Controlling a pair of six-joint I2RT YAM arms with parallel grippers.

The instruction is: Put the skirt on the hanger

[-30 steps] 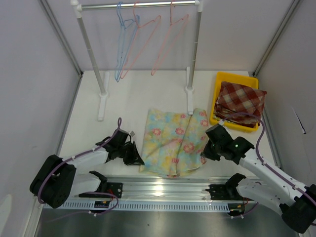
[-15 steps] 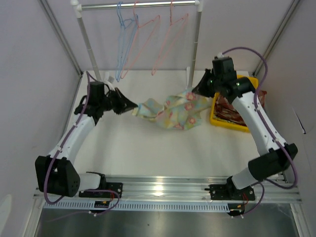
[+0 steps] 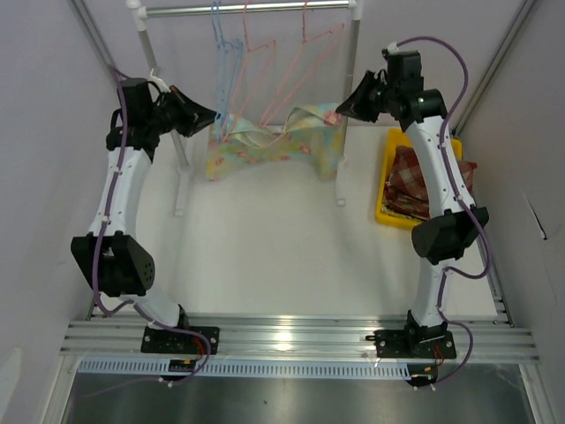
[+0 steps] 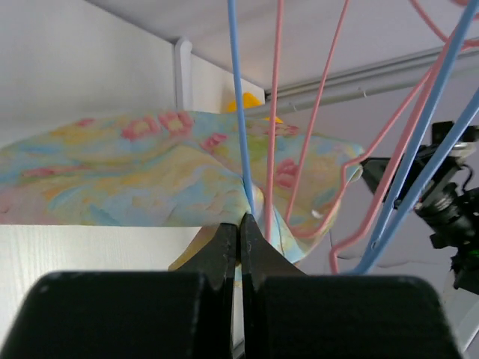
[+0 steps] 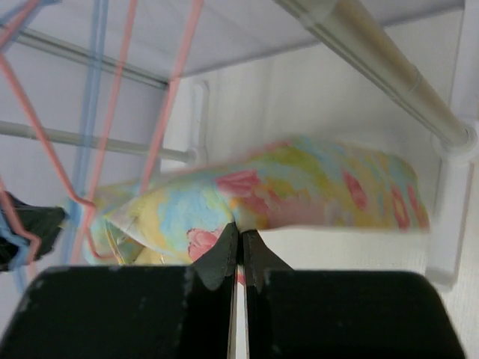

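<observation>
The floral skirt [image 3: 274, 146] hangs stretched in the air between my two grippers, just below the rail, against the pink hanger [image 3: 296, 97]. My left gripper [image 3: 214, 116] is shut on the skirt's left end; in the left wrist view the cloth [image 4: 150, 179] spreads from the closed jaws beside a blue hanger wire [image 4: 239, 134]. My right gripper [image 3: 339, 109] is shut on the skirt's right end, and the cloth [image 5: 299, 187] crosses the middle of the right wrist view. Blue hangers [image 3: 222, 53] and pink hangers hang from the rail [image 3: 256, 9].
The rack's two posts [image 3: 353, 79] stand on white feet [image 3: 181, 190] on the table. A yellow bin [image 3: 388, 190] at the right holds a red plaid cloth [image 3: 430, 181]. Grey walls close in both sides.
Both arms have risen from the table's front to the rail at the back, lifting the skirt off the table and spreading it between them against the hangers.
</observation>
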